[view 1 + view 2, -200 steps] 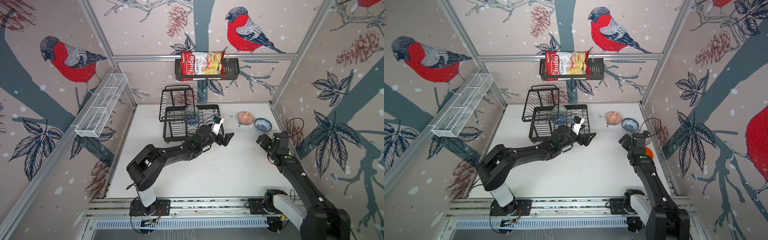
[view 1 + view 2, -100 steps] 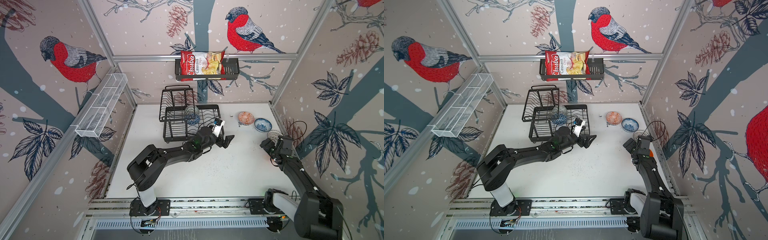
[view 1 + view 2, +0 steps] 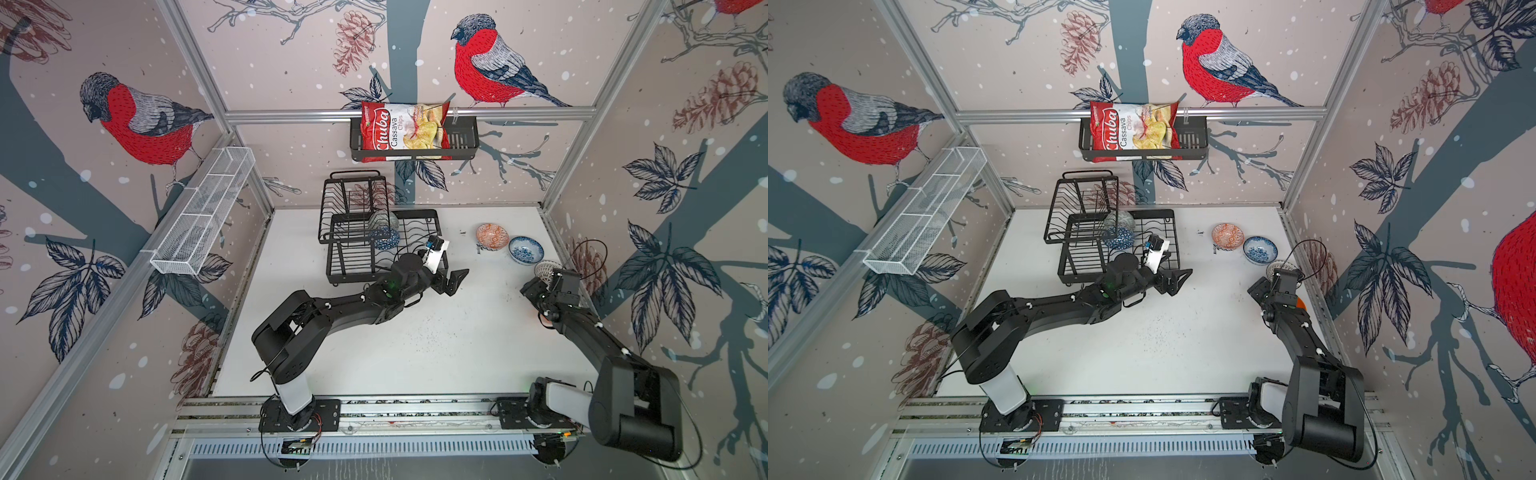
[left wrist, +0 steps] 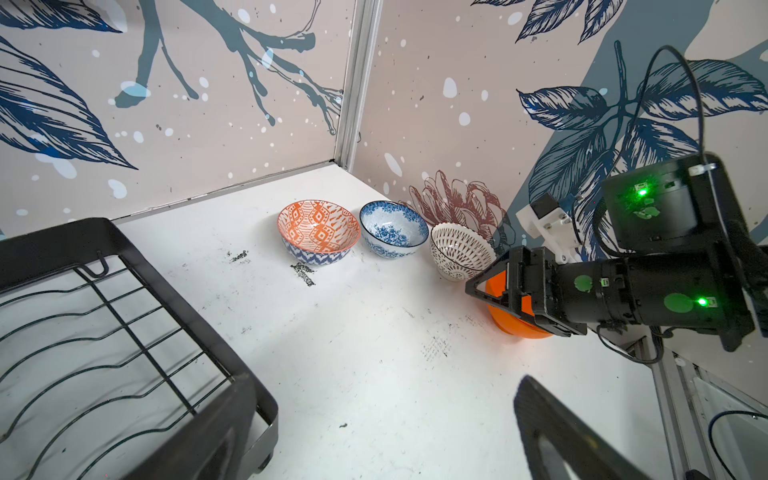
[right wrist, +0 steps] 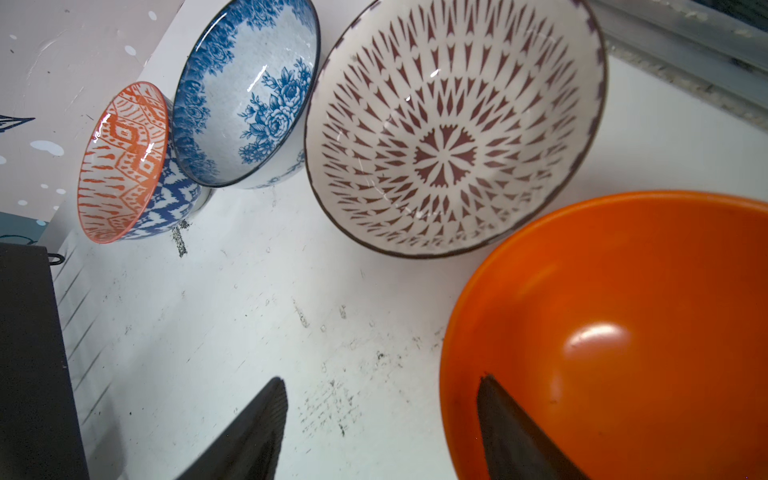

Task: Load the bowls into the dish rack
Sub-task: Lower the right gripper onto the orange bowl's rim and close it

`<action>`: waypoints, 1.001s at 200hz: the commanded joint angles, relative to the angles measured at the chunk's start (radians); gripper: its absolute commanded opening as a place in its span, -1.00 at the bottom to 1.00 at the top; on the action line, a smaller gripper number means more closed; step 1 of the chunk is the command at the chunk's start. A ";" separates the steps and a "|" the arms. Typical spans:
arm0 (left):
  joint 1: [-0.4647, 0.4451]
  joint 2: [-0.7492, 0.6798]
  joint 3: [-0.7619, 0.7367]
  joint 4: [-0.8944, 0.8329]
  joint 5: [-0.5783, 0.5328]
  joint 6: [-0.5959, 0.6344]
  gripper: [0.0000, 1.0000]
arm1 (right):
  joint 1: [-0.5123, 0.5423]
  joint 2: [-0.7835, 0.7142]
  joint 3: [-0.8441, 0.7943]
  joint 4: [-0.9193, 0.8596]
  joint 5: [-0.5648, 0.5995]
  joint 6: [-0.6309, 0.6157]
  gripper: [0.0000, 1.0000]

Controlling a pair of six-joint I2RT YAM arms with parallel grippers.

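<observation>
The plain glossy orange bowl sat on the white counter by the right wall. The right hand straddled its rim with jaws apart, one finger inside and one outside. Beside it, in a row, stood the white lattice-patterned bowl, the blue-white floral bowl and the salmon-orange patterned bowl. The grey-green patterned bowl and the dark blue geometric bowl sat in the large black wire dish rack. The left hand hung just beside the rack, jaws apart and empty.

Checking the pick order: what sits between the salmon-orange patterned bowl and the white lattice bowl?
The blue-white floral bowl stands upright between the salmon-orange patterned bowl and the white lattice bowl. The left wrist view shows the row most clearly.
</observation>
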 commanded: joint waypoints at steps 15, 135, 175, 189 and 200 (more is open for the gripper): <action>-0.001 -0.003 0.001 0.053 -0.009 0.009 0.95 | 0.013 0.006 -0.002 0.032 -0.004 0.001 0.35; 0.000 -0.008 0.001 0.051 -0.012 0.009 0.95 | 0.100 0.038 -0.009 0.032 -0.018 -0.011 -0.04; -0.001 -0.005 0.001 0.048 -0.010 0.008 0.95 | 0.176 0.090 0.019 0.014 -0.008 -0.031 -0.11; -0.001 -0.002 0.001 0.045 -0.010 0.009 0.95 | 0.205 0.097 0.028 0.012 0.003 -0.031 -0.16; -0.001 0.000 0.001 0.042 -0.010 0.007 0.95 | 0.226 0.099 0.030 0.013 0.017 -0.028 -0.20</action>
